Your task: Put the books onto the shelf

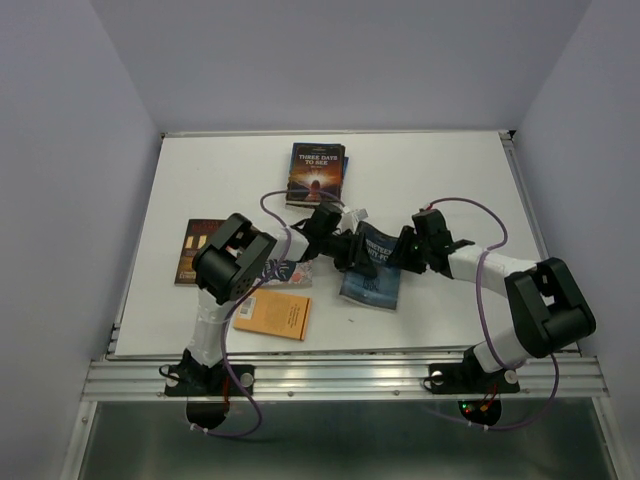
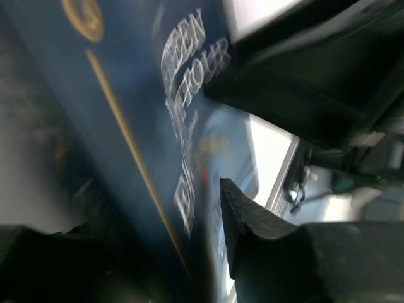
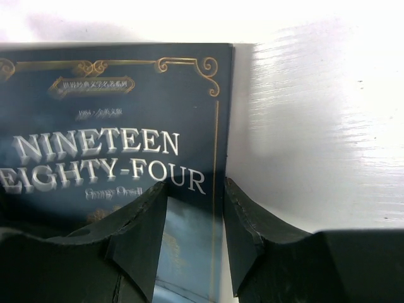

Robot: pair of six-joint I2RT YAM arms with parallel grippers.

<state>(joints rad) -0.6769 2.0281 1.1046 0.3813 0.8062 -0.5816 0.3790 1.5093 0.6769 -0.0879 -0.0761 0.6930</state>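
Nineteen Eighty-Four book (image 3: 113,158): right gripper (image 3: 196,208) half-open, straddling cover's long edge, bracing it so left gripper (image 2: 151,211) can pinch; left view blurred, jaws closing on book.

White tabletop (image 1: 450,180) between plain lavender walls (image 1: 330,60), aluminium rail (image 1: 340,378) along near edge.

In the left wrist view the blue book (image 2: 145,158) is smeared by blur. From above it is partly hidden, and the left arm (image 1: 232,262) covers part of the brown book (image 1: 188,250)
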